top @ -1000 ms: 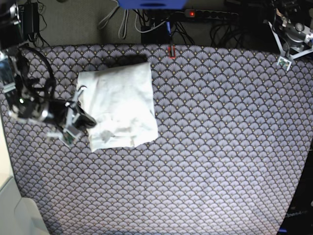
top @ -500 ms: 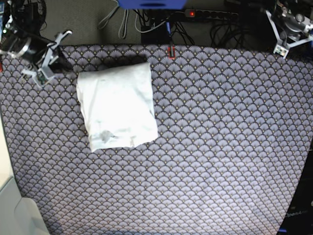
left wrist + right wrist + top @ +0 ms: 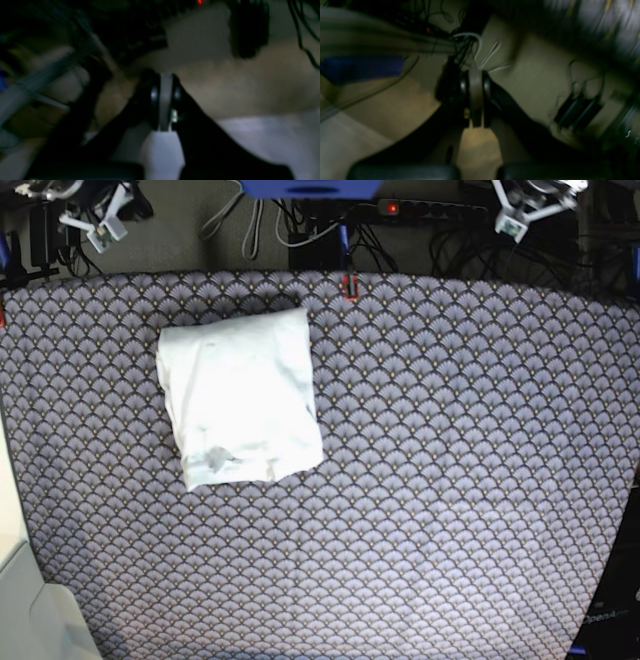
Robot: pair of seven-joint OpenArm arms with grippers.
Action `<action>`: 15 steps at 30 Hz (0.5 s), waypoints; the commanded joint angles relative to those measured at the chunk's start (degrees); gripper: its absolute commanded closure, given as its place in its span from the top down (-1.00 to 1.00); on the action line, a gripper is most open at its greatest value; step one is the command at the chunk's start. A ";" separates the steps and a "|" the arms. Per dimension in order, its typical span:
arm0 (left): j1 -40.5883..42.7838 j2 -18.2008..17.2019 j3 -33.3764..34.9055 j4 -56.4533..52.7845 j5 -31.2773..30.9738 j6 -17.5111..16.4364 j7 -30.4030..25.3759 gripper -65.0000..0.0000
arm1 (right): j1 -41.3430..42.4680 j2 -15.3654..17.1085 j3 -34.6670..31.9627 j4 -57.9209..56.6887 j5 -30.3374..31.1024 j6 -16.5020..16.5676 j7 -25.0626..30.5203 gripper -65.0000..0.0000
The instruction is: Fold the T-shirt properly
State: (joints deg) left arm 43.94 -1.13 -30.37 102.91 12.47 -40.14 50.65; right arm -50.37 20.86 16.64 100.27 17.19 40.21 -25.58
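shirt: white shirt (image 3: 240, 394) folded to a compact rectangle, lying flat on desk (image 3: 450, 480), upper-left part of base view, approx 10 o'clock from desk centre; small grey mark near its 6 o'clock edge.
desk: covered w/ dark scallop-pattern cloth; red clip (image 3: 351, 285) at its 12 o'clock edge.
left tool: (image 3: 165, 100) fingers together, nothing betw them; in base view at top right (image 3: 527, 202), beyond desk edge, approx 1 o'clock, well apart from shirt.
right tool: (image 3: 475, 100) fingers together, nothing held; in base view at top-left corner (image 3: 98, 215), approx 11 o'clock, off the desk, apart from shirt.
wrist views: both dark + blurred; cables and floor behind the tools, detail can't tell.
bg: power strip (image 3: 430, 208) w/ red light at 12 o'clock, cables around it.
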 commanded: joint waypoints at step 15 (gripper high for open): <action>-10.84 -4.81 6.94 -39.92 1.38 0.14 -18.26 -0.98 | 20.96 4.06 -21.26 -60.05 0.35 -0.21 32.48 -1.00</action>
State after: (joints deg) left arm 32.25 -6.07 -23.33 62.37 14.15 -39.31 32.03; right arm -28.53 24.47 -4.86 39.29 17.04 39.07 6.31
